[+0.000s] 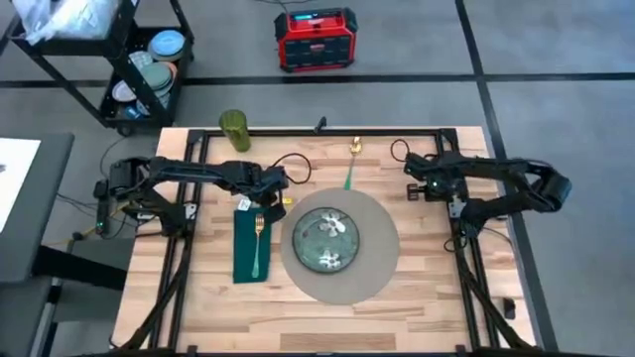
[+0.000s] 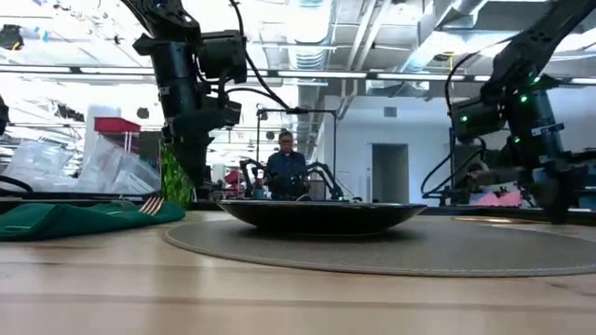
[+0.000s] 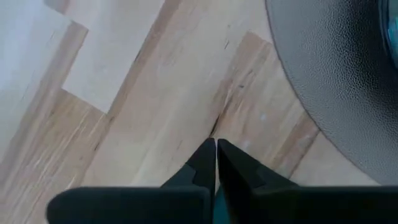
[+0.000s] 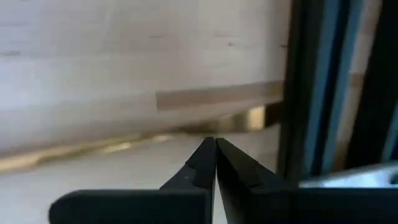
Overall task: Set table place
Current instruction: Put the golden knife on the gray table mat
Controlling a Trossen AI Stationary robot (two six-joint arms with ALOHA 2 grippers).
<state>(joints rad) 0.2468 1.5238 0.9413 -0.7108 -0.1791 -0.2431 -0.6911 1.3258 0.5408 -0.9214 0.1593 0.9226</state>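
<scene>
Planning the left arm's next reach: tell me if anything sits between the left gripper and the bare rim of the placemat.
Nothing visible does. The left gripper, shut, hovers over bare table just off the placemat edge. The green napkin with the fork lies to the side, and the plate sits at the mat's middle.

The table [image 1: 417, 288] was pale striped wood with a black frame. The place [image 1: 382, 268] was grey-beige, under a green plate [image 1: 332, 238] with white flowers. A dark green napkin [image 1: 243, 260] carried a gold fork [image 1: 258, 238].

No legible txt, labels or nos. on anything in view.
</scene>
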